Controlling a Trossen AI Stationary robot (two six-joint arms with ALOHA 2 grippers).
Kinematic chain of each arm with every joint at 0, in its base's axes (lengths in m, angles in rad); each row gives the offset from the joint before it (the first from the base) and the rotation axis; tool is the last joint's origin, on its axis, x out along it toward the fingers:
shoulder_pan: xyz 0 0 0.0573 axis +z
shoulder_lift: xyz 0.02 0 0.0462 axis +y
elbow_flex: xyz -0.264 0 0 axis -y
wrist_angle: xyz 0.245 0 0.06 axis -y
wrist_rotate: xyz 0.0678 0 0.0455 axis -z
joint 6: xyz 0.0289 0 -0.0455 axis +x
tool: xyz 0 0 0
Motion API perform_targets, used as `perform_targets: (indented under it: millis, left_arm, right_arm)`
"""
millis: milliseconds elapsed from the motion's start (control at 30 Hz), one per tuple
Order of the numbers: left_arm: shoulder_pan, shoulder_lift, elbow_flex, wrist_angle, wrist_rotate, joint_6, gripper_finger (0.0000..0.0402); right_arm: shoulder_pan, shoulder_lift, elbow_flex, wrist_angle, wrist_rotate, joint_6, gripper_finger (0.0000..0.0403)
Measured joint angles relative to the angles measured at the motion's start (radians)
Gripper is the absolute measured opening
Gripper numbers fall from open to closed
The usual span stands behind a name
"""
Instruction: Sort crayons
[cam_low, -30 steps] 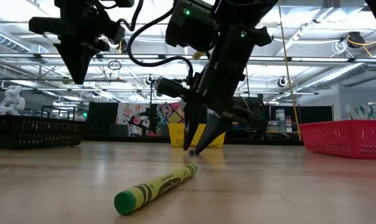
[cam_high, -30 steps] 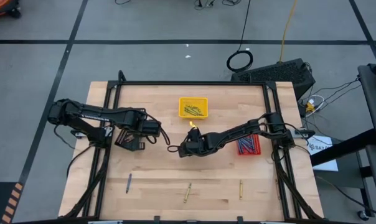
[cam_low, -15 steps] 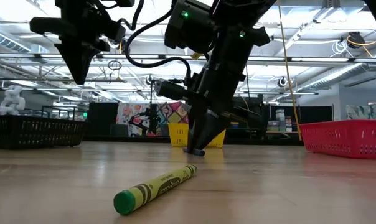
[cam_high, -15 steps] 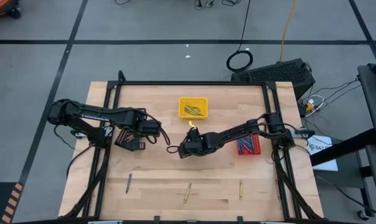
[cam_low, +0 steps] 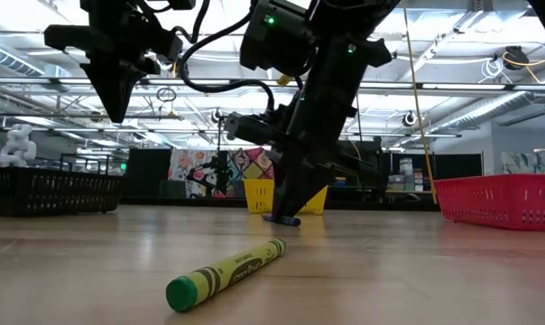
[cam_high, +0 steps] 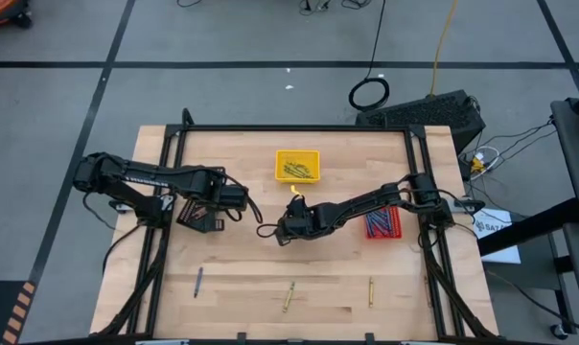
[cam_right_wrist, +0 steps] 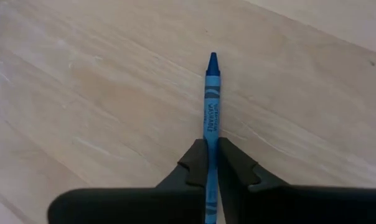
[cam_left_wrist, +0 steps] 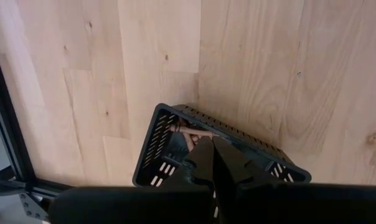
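Observation:
A blue crayon (cam_right_wrist: 211,93) lies on the wooden table (cam_high: 232,268) near its middle, with my right gripper (cam_high: 282,233) shut on it. My left gripper (cam_high: 216,205) hangs shut above a black tray (cam_left_wrist: 163,140) that has a brown crayon (cam_left_wrist: 191,132) in it; it touches nothing. Three loose crayons lie near the table's front edge: a dark one (cam_high: 197,281), an olive one (cam_high: 289,295) and a yellow one (cam_high: 370,291). The olive one shows close up in the low view as a green-yellow crayon (cam_low: 227,271). My right gripper pinches the blue crayon between its two fingers, on the paper-wrapped shaft (cam_right_wrist: 210,134) behind the pointed tip. The fingers come from above, slanting down. The crayon lies on the table, and its tip (cam_right_wrist: 213,59) sticks out past the fingertips.
A yellow tray (cam_high: 297,165) with olive crayons stands at the far middle. A red tray (cam_high: 382,223) with blue crayons stands at the right, next to my right arm. A black frame (cam_high: 299,128) runs round the table.
My right gripper has shut on the blue crayon and rolled a little about its own axis, staying where it was. The crayon has stayed on the table.

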Motion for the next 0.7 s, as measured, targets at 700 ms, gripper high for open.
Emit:
perform_targets:
  millis: [700]
  left_arm:
    - [0.000,0.000,0.000,0.002,0.000,-0.003,0.0000]
  right_arm:
    - [0.001,-0.150,-0.004,-0.183,0.017,-0.162,0.0000]
